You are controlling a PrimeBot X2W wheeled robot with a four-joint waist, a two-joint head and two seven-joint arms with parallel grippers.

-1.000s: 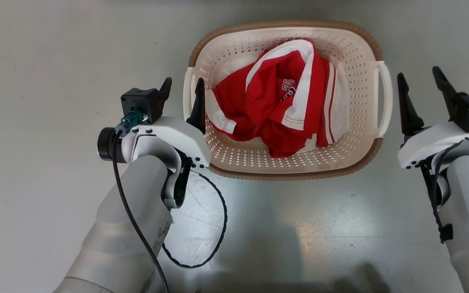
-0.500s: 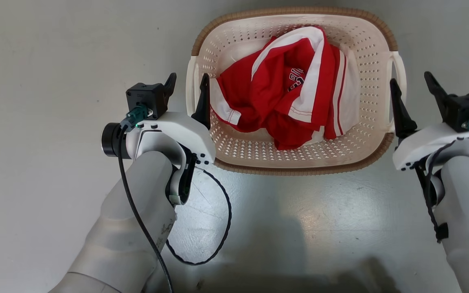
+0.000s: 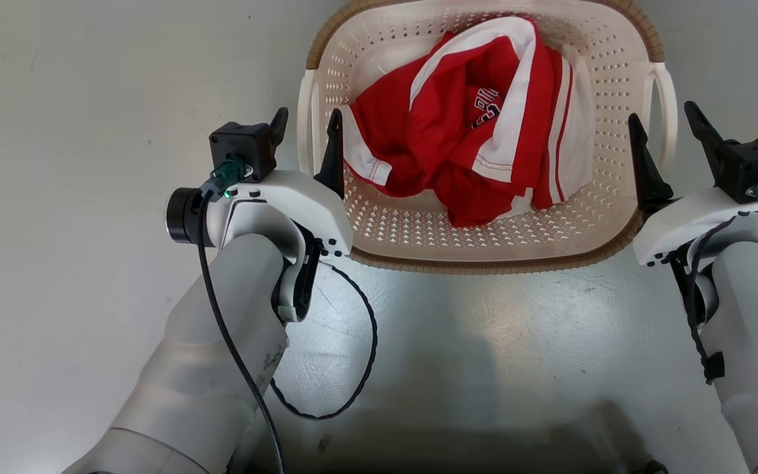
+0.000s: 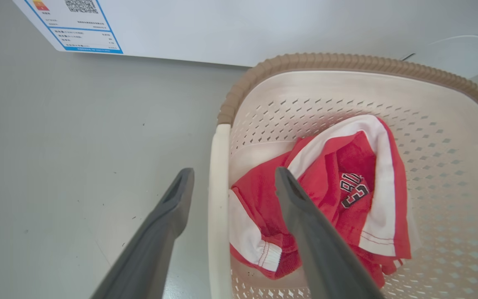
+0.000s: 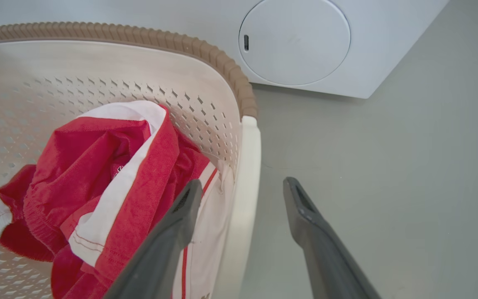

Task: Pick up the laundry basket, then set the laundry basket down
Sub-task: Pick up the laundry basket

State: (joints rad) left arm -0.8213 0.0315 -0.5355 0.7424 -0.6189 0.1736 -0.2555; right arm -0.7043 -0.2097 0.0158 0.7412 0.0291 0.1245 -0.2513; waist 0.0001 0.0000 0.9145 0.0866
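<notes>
- The laundry basket (image 3: 484, 263) stands on the grey floor (image 3: 89, 197), straight ahead of the robot and between its two arms; its far rim is cut off by the top of the head view.
- A crumpled red and white shirt (image 3: 478, 145) lies inside it, with dark lettering on one fold.
- The left gripper (image 3: 307, 115) is spread wide and grasps nothing. Its fingers straddle the basket's left handle (image 4: 218, 207), one outside over the floor and one inside over the shirt.
- In the left wrist view the handle runs up between the two fingers with a gap on either side.
- The right gripper (image 3: 660, 112) is likewise released. The right handle (image 5: 245, 195) sits between its fingers, the inner one over the shirt and the outer one over bare floor.
- A black cable (image 3: 359, 342) loops from the left wrist down over the floor.
- Beyond the basket stands a white washer (image 5: 295, 41) with a round door; the left wrist view shows a blue-edged label (image 4: 79, 25) on its front.
</notes>
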